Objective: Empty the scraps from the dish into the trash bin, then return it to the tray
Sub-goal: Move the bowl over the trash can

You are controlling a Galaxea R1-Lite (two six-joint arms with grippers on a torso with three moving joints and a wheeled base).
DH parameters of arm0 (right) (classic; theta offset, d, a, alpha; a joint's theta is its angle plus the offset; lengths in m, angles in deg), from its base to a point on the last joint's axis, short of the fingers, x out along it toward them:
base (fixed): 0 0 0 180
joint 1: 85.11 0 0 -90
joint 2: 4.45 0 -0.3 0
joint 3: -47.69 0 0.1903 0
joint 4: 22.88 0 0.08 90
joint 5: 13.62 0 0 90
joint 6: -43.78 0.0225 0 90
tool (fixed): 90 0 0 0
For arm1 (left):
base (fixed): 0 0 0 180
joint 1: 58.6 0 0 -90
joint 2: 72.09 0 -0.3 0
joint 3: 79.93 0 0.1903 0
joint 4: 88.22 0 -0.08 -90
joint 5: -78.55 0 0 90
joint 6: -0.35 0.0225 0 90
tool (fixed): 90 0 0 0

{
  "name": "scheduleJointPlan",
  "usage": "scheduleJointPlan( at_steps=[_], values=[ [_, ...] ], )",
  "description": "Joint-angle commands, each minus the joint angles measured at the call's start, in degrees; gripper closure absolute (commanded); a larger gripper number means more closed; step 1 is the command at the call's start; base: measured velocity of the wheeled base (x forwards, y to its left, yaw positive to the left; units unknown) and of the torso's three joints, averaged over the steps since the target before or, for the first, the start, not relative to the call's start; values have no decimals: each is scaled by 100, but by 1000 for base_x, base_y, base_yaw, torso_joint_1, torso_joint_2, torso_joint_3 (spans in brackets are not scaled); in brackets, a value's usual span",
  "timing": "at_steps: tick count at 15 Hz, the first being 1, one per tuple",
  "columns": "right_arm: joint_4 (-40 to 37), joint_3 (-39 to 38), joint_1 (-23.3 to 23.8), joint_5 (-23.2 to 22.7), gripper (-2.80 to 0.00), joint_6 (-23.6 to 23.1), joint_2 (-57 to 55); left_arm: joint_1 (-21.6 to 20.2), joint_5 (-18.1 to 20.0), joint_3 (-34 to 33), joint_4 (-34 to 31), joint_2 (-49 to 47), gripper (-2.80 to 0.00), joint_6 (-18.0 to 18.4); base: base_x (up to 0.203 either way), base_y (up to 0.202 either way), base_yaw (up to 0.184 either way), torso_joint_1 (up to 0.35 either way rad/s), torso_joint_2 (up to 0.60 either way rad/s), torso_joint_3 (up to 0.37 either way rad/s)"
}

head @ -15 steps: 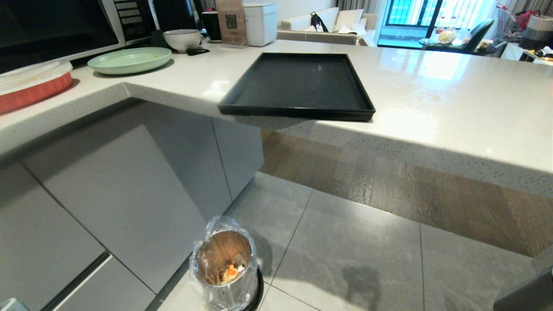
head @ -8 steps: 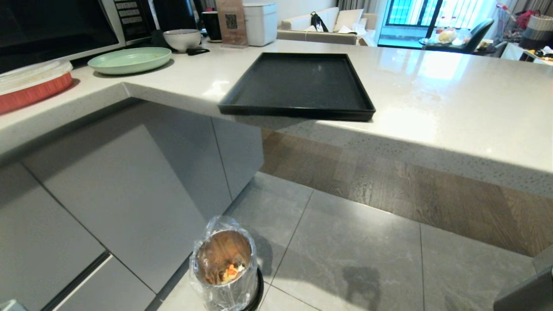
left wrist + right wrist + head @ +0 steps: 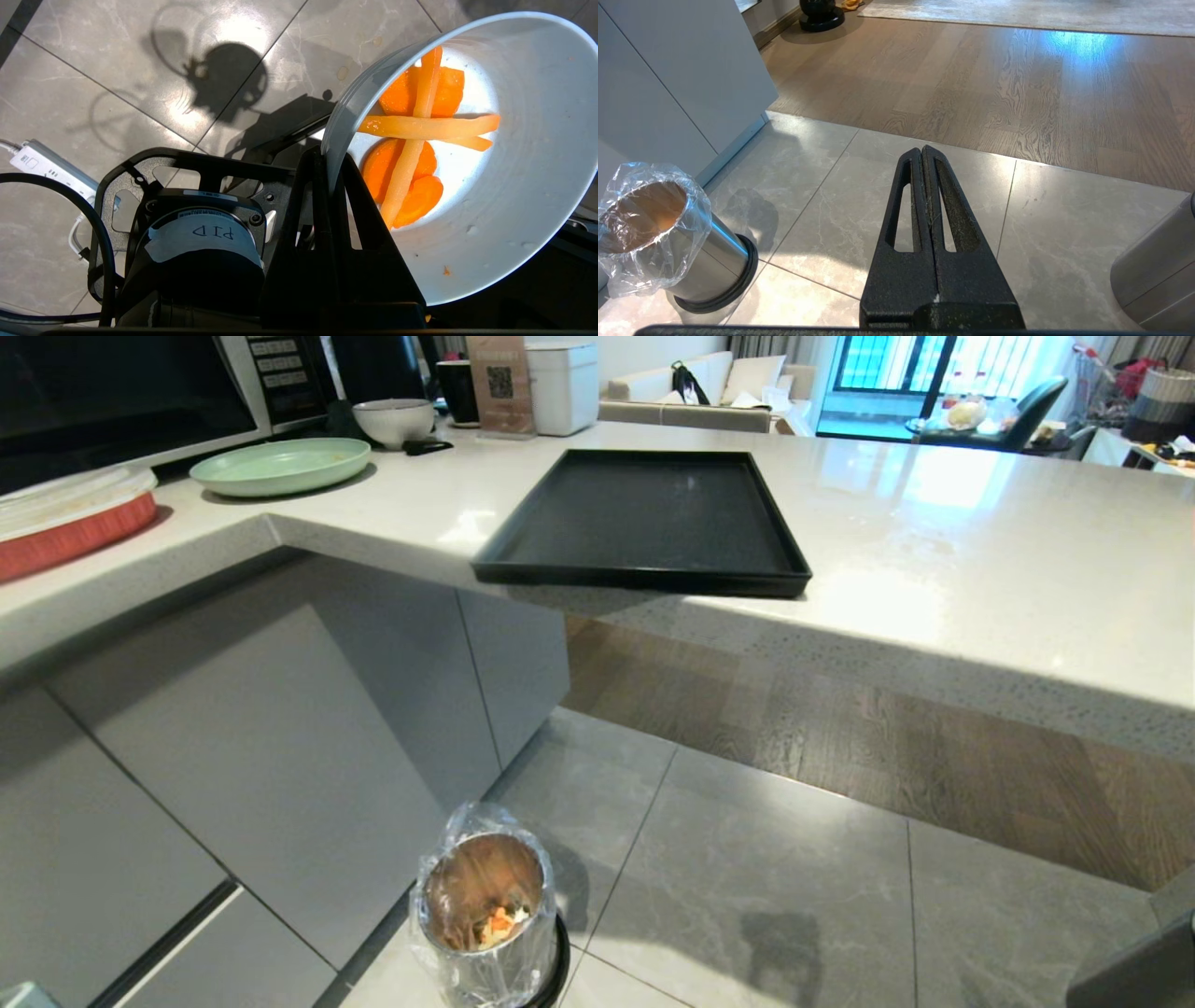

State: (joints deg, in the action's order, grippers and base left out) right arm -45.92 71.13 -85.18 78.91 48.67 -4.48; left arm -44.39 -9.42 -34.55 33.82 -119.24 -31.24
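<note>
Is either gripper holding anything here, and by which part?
The left gripper pinches the dish by its rim. The right gripper holds nothing.

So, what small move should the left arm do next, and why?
Probably carry the dish over the bin before tipping further. The left gripper pinches the dish's rim, the scraps still lie inside, and only floor tiles show beneath it, so tipping now would likely spill them.

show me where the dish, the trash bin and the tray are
dish [image 3: 528, 154]: left wrist view, bare inner wall.
trash bin [image 3: 471, 882]: head view, brownish inside wall.
tray [image 3: 644, 577]: head view, near rim.
</note>
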Motion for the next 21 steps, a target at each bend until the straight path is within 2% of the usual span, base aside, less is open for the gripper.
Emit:
scheduleJointPlan(
  at_steps=[1,21],
  values=[
    [2,1,-1,1,0,4,2,-6,0,-66,-22,-4,0,-17,0,0,0,0,0,0],
    [2,1,-1,1,0,4,2,14,60,-142,-13,83,0,-23,0,0,0,0,0,0]
  ],
)
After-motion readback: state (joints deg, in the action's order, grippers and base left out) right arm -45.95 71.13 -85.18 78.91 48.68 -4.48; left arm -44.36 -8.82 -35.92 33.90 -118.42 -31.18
